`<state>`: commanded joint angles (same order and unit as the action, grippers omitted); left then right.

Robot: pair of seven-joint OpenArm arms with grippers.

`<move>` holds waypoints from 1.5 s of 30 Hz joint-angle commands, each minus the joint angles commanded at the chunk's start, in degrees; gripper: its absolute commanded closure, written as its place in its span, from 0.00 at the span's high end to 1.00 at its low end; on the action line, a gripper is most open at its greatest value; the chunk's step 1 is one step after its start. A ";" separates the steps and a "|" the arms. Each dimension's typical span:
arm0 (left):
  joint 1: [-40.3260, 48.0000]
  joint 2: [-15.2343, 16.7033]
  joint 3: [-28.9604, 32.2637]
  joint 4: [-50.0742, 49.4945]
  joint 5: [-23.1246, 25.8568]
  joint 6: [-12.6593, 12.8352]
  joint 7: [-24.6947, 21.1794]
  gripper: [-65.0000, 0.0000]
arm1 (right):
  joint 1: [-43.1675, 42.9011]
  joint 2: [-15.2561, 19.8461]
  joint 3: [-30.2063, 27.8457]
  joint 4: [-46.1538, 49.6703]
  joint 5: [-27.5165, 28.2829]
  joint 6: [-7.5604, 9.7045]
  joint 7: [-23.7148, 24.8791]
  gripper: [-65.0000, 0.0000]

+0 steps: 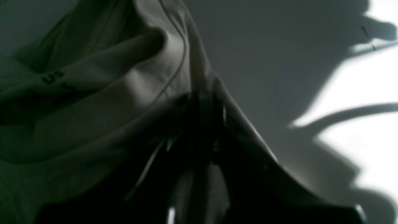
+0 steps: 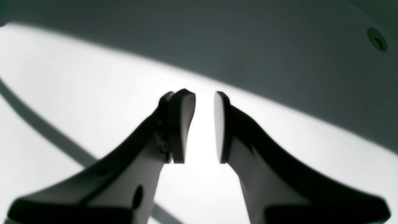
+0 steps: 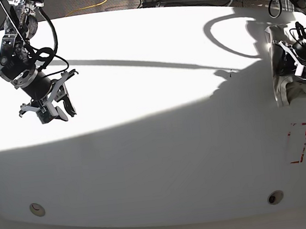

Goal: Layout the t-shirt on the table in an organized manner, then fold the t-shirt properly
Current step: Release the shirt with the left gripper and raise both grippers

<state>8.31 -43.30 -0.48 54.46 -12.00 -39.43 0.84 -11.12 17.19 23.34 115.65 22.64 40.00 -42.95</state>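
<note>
The beige t-shirt (image 3: 293,90) hangs in a wrinkled bunch at the far right of the white table (image 3: 162,146), lifted by my left gripper (image 3: 291,66). In the left wrist view the t-shirt (image 1: 93,118) fills the left half, and its dark neck label (image 1: 53,76) shows on a fold. There my left gripper (image 1: 206,124) is shut on a pinch of the cloth. My right gripper (image 3: 60,114) hovers over the table's far left. It is open, with nothing between its fingers (image 2: 183,124), and only bare table (image 2: 93,93) shows below it.
A red dashed rectangle (image 3: 299,143) is marked on the table near the right front. Two small round holes (image 3: 37,208) (image 3: 275,197) sit along the front edge. Cables and floor lie beyond the table's back edge. Arm shadows cross the tabletop.
</note>
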 joint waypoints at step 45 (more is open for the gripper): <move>-4.57 22.59 -15.21 30.24 4.31 16.88 -0.18 0.00 | 10.37 -11.43 -4.48 -6.68 -28.31 0.00 26.11 0.21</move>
<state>3.74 -20.70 -15.69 84.70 -7.69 -22.55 0.66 -0.75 5.76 18.86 108.97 -5.67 40.00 -16.84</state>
